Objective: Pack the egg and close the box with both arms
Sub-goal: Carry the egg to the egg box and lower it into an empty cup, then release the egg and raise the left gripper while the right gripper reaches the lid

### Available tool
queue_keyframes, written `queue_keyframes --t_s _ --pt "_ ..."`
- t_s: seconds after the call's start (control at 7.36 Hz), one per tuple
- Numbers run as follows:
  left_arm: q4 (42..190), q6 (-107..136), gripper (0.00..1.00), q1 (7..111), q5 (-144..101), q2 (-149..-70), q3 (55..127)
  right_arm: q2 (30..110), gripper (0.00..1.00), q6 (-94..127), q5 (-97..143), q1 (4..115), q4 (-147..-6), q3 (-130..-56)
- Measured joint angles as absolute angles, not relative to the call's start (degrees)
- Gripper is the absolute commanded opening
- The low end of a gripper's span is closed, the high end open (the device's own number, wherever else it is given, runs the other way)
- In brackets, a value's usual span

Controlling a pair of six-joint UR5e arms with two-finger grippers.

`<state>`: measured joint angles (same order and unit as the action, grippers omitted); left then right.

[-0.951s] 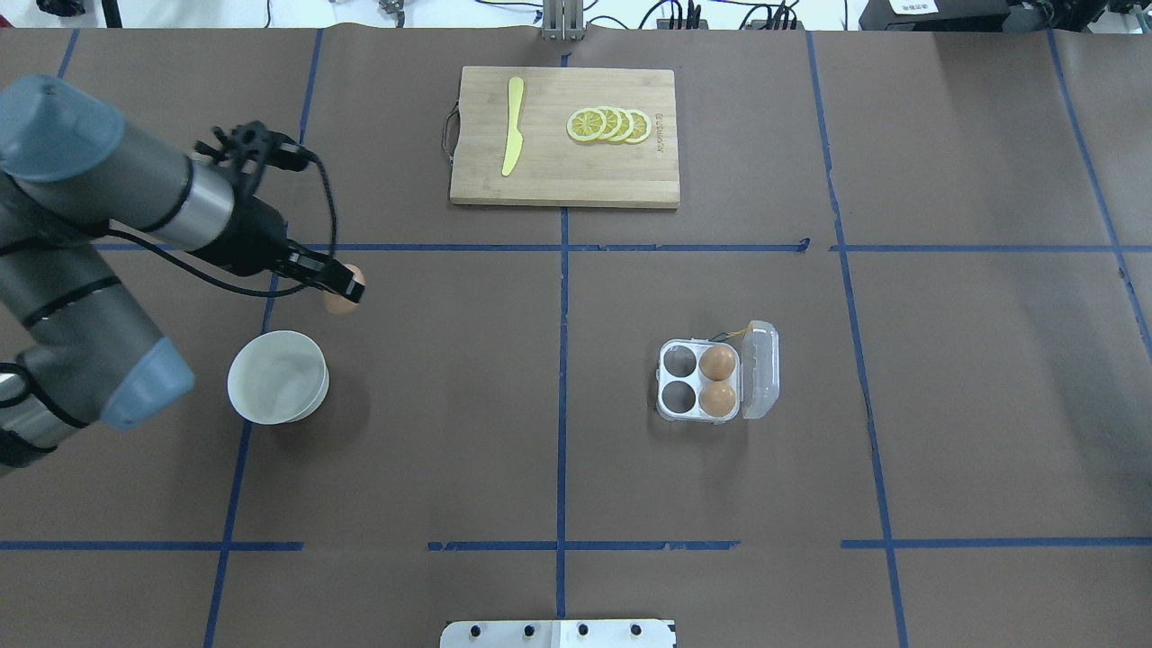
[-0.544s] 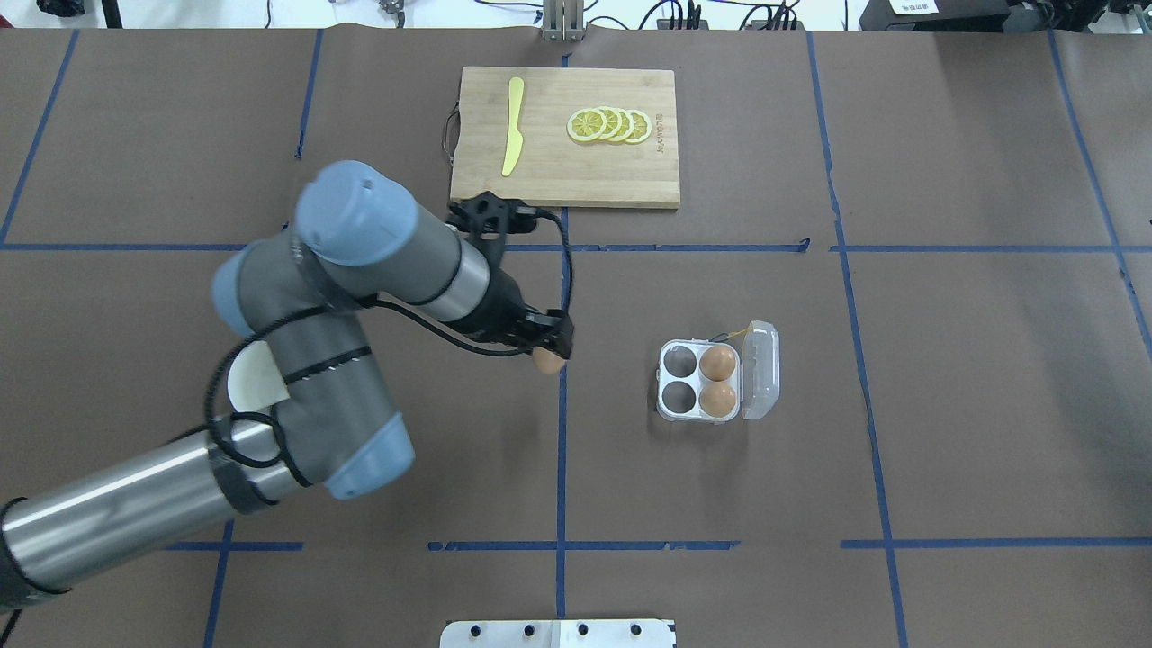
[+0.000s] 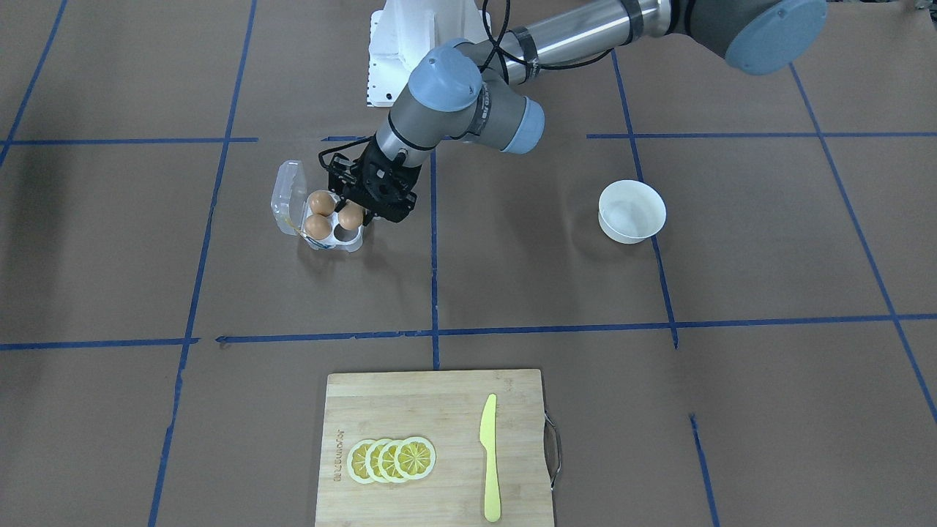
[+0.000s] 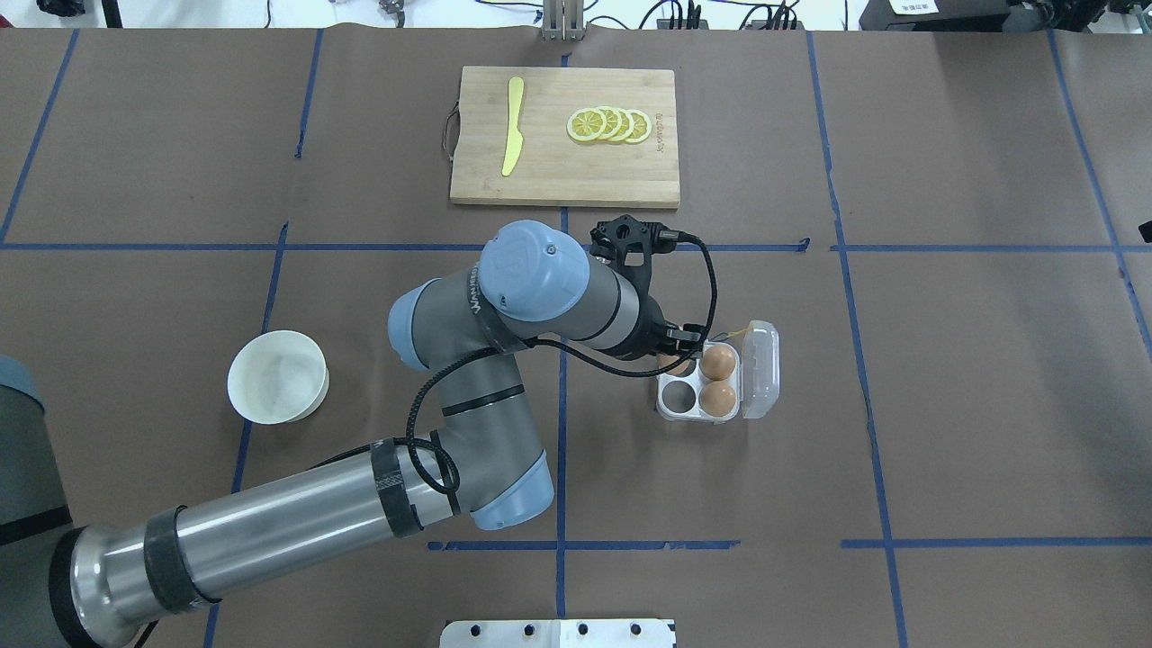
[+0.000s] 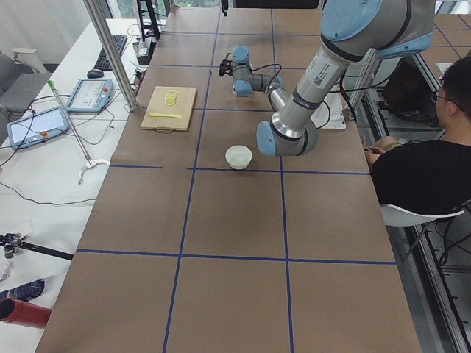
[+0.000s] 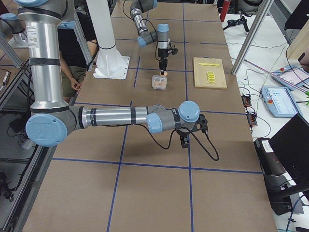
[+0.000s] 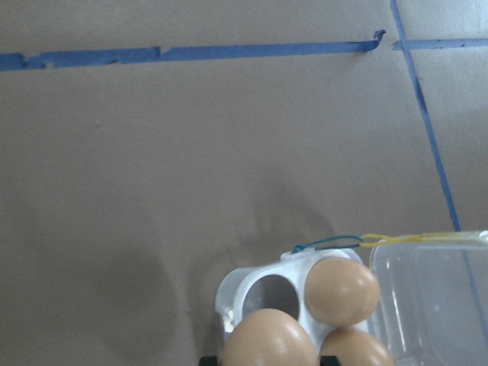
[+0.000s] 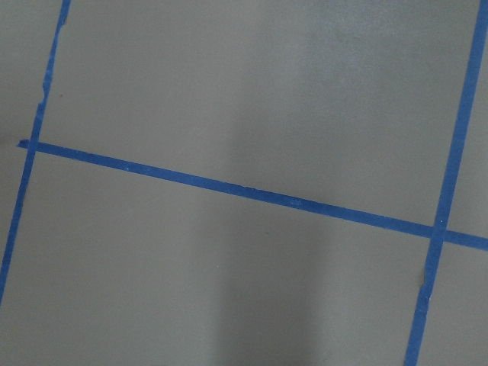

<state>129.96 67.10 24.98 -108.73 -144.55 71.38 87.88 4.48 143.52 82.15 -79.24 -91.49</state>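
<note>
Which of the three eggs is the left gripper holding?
The egg over the box's empty-cell side, away from the lid, in the left gripper; the other two sit in lid-side cells.

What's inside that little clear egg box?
Two eggs sit in the box beside its open lid. The left gripper holds a third egg over the other two cells, hiding one; the other looks empty.

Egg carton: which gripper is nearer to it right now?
Left. The left gripper holds an egg right over the carton. The right gripper hangs above the table far off toward the robot's right end, nowhere near it.
</note>
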Motion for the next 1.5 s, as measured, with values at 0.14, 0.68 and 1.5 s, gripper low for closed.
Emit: queue_keyframes --t_s 0.14,0.68,1.5 --pt "130.28 67.34 0.24 24.43 -108.26 -145.18 70.56 87.89 1.0 4.48 143.52 82.13 -79.21 -91.49" --pt "130.44 68.87 1.0 23.16 -108.0 -145.03 70.46 87.88 1.0 4.52 143.53 81.97 -79.19 -91.49" --pt "130.03 68.13 1.0 28.98 -109.83 -134.72 82.76 87.09 1.0 37.13 141.17 69.27 -61.25 -93.21"
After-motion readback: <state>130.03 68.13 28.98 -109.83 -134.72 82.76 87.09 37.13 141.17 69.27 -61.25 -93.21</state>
